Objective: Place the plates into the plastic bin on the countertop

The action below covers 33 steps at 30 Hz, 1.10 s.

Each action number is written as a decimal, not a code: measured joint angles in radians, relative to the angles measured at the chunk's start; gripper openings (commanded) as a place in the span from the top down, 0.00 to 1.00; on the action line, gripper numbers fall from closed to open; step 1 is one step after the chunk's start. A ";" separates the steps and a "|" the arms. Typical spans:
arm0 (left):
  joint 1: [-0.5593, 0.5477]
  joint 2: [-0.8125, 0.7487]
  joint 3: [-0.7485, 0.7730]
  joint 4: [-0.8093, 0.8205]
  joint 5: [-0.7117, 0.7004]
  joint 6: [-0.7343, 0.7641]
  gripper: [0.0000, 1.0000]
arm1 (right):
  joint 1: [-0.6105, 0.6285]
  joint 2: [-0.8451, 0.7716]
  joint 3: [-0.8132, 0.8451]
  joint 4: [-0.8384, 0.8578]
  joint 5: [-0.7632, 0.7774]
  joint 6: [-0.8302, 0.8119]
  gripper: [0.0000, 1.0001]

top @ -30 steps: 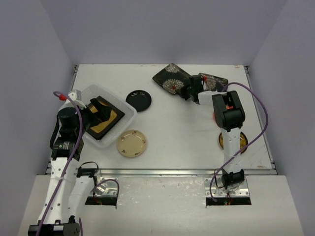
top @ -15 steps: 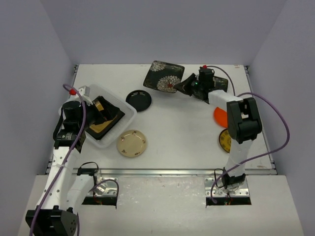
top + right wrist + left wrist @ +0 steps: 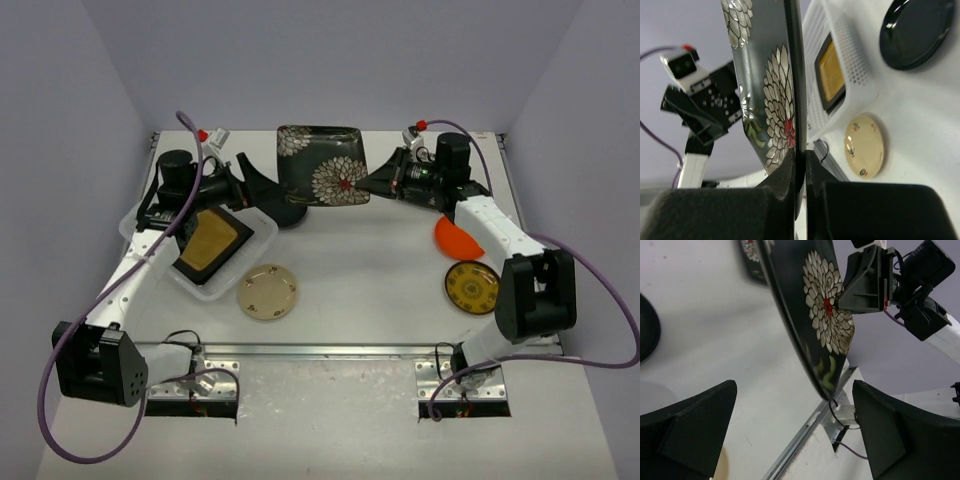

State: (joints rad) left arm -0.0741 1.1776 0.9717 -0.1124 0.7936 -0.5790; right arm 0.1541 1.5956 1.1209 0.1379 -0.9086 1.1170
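Square black plate with white flowers [image 3: 320,165]: is being gripped by one edge in the closed right jaws, which are pinching its rim from both faces. It is hanging tilted, clear of the worktop [image 3: 370,270]. It is sitting straight ahead of the left jaws, just short of their gap and touching neither side.

Left jaws: are standing wide open, holding nothing.

Round black plate [image 3: 292,212]: is lying on the worktop directly beneath the left jaws, partly hidden by them.

Plastic bin [image 3: 262,243]: is resting behind and below the left jaws, well apart from the right jaws. The square amber-centred plate [image 3: 212,243] is lying inside it.

Round cream plate [image 3: 268,291]: is lying just outside the bin's near corner, well to the near side of both pairs of jaws.

Round orange plate [image 3: 455,237] and round yellow plate [image 3: 471,287]: are lying behind the right jaws, beside that arm, the orange one nearer the jaws.
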 measured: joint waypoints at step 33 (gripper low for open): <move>-0.089 0.012 -0.014 -0.069 -0.331 -0.138 1.00 | 0.031 -0.140 -0.042 -0.097 -0.075 -0.182 0.01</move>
State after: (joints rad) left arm -0.1634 1.1898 0.9576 -0.1814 0.4625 -0.7166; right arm 0.1846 1.4558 1.0794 0.0412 -0.9833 0.9353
